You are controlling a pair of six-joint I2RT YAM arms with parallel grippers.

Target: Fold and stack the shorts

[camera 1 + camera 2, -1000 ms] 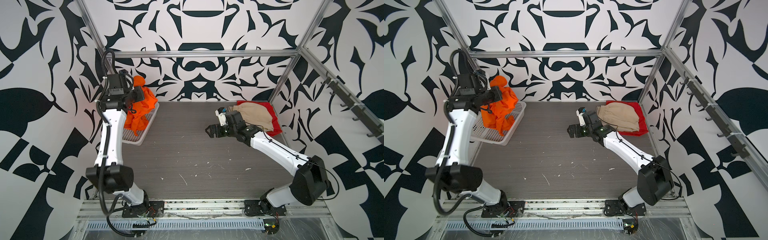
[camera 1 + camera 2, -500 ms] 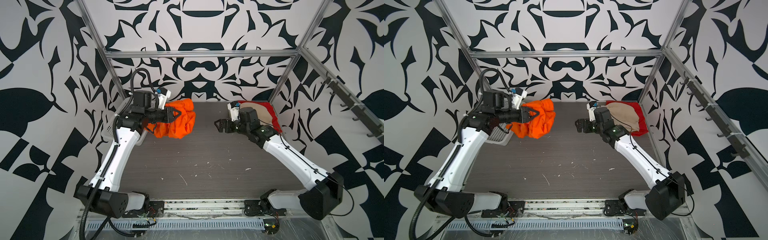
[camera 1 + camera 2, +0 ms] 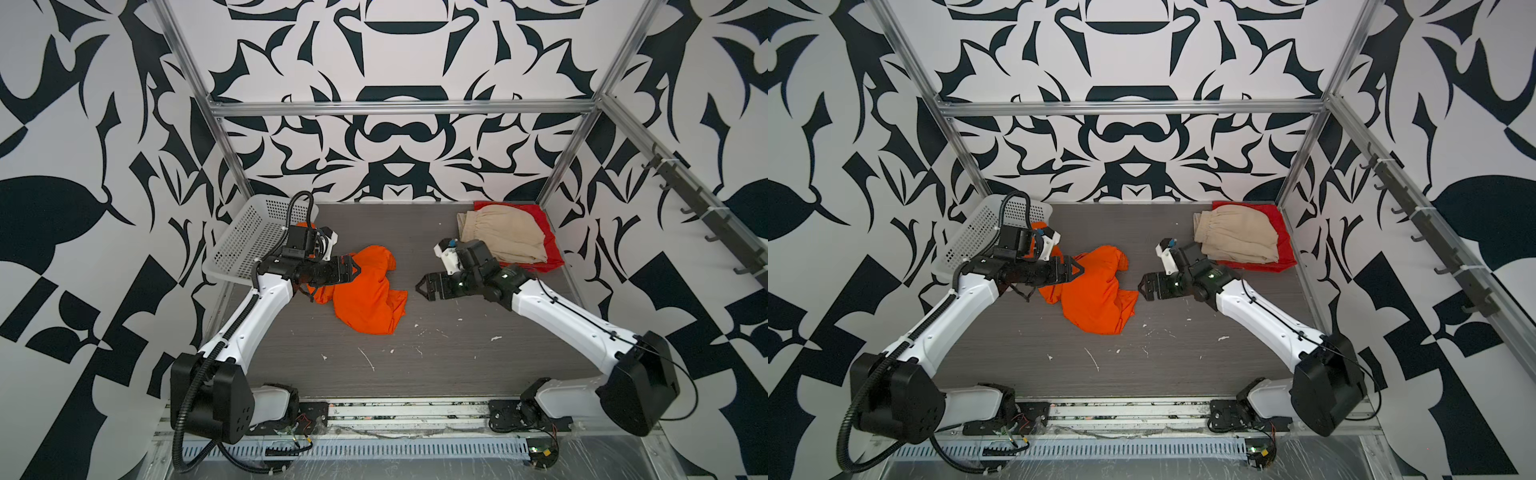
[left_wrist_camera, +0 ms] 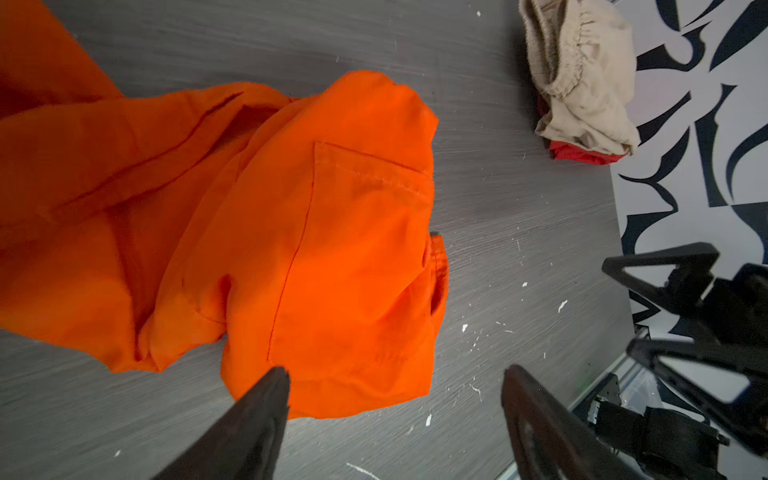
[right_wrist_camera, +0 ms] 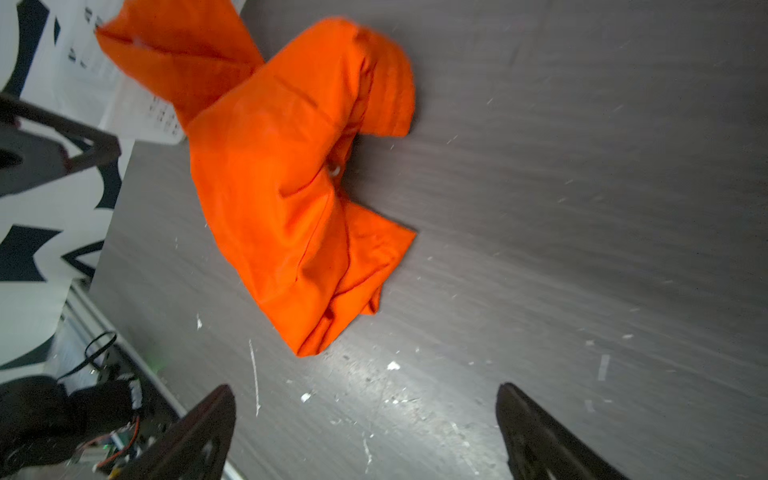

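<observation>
The bright orange shorts lie crumpled in a heap on the middle of the table, a back pocket showing in the left wrist view. My left gripper hovers open over their left edge, nothing between its fingers. My right gripper stands open and empty just right of the heap, pointing at it. At the back right, the folded beige shorts rest on the red shorts.
The white perforated basket leans tilted at the back left, partly behind the left arm. A metal frame and patterned walls enclose the table. White flecks mark the dark table top toward the front.
The left arm swung from the basket to the table's middle with the orange shorts, then opened and let them drop. The right gripper shifted toward the middle, staying open.
</observation>
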